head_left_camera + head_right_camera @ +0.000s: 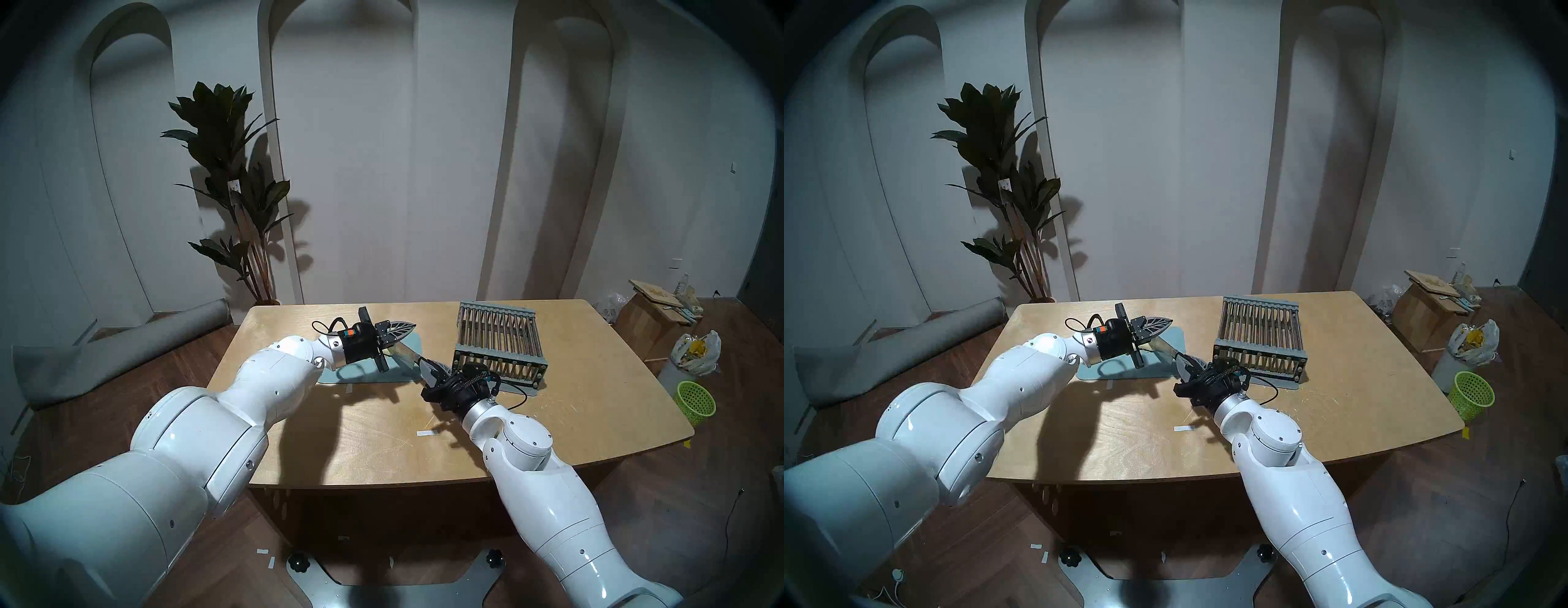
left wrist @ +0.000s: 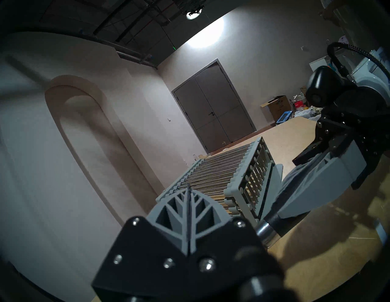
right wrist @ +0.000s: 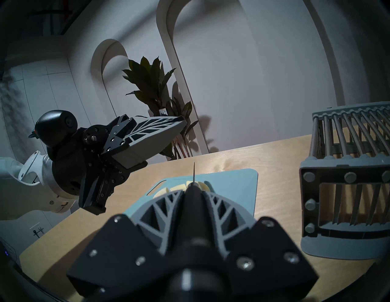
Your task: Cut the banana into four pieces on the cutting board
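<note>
One thin, flat, pale blue-grey cutting board (image 3: 238, 185) lies on the wooden table (image 1: 530, 424), carrying the pale cream banana (image 3: 181, 187), its pieces partly hidden. The right gripper (image 3: 193, 189) is clamped on one black-handled knife (image 1: 409, 354); the left gripper (image 1: 405, 329), closed and empty, hovers above. One grey slatted rack (image 1: 500, 344) stands beside.

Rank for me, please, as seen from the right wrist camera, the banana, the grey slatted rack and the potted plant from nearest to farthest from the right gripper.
From the right gripper, which is shut on a knife:
1. The banana, just ahead of the fingertips on the cutting board.
2. The grey slatted rack, off to the view's right on the table.
3. The potted plant, beyond the table by the wall.
</note>
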